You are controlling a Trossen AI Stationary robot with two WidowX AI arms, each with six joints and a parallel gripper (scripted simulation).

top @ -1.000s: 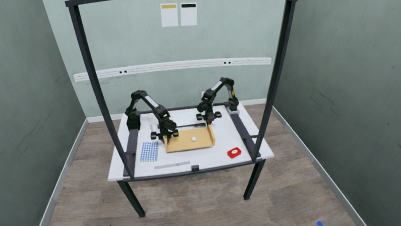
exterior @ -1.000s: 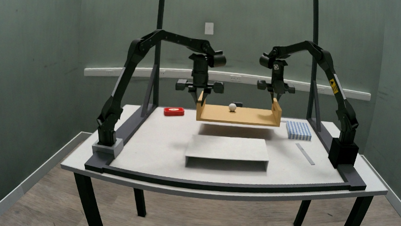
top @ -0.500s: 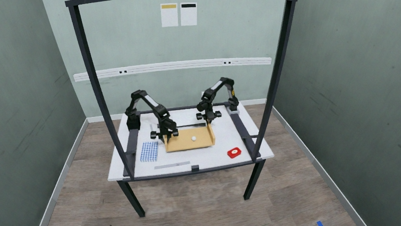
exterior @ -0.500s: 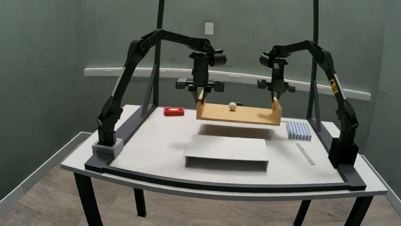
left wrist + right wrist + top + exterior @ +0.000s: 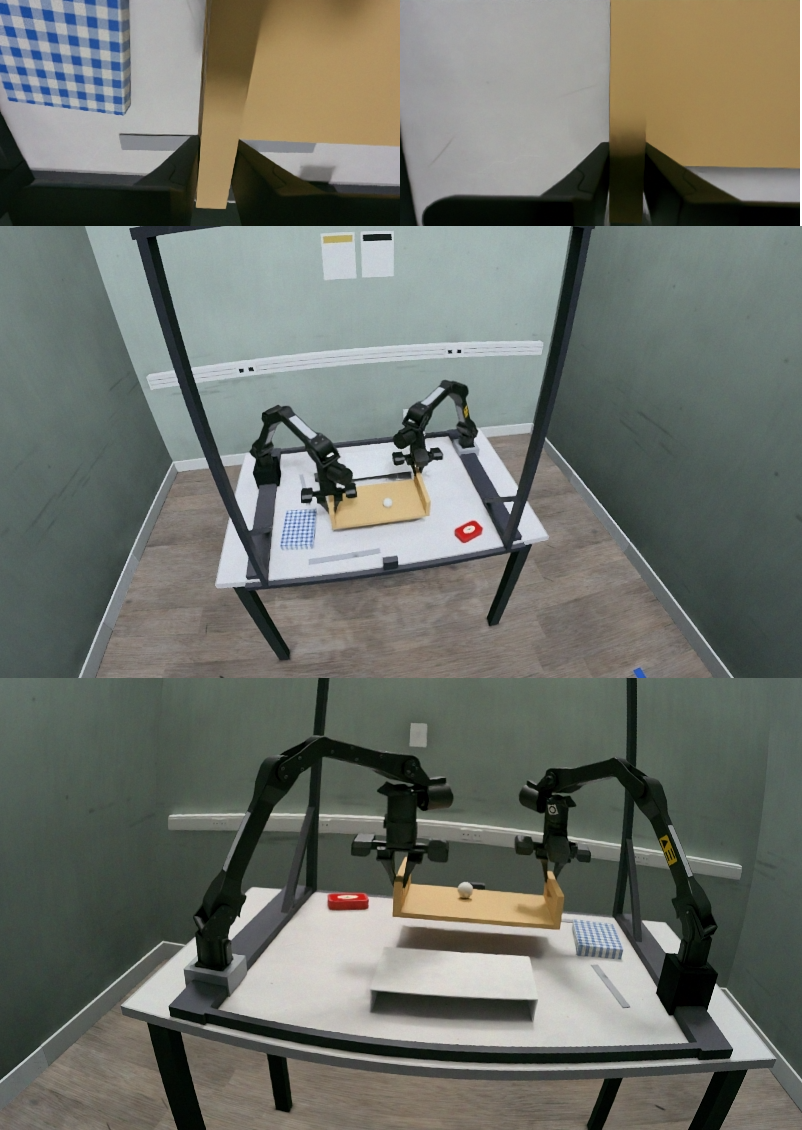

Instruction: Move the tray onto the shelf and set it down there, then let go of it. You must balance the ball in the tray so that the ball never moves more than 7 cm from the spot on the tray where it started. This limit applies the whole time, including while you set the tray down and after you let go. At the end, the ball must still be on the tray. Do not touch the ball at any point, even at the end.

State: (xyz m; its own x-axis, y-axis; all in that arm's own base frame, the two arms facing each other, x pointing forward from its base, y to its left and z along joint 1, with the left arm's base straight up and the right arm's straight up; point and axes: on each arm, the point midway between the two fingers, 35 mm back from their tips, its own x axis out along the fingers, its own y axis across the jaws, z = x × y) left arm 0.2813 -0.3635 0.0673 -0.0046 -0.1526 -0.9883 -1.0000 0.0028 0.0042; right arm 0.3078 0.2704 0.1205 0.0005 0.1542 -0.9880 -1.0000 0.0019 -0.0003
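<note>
1. One tray [image 5: 359, 515] [image 5: 477, 908] [image 5: 320, 75] [image 5: 720, 75], raised above the table [image 5: 443, 495] [image 5: 314, 958] [image 5: 165, 65] [image 5: 500, 75]; beyond it, towards the arm-base edge, the shelf [image 5: 370, 462] [image 5: 454, 972].
2. One ball [image 5: 387, 502] [image 5: 465, 890], on the tray floor, apart from both end walls; I judge a level carry keeps it there.
3. Two hands, mostly closed, pointing down: left hand [image 5: 333, 505] [image 5: 550, 875] [image 5: 218, 143] and right hand [image 5: 417, 469] [image 5: 401, 881] [image 5: 623, 149] each pinch an end wall, presumably to share tilt control.
</note>
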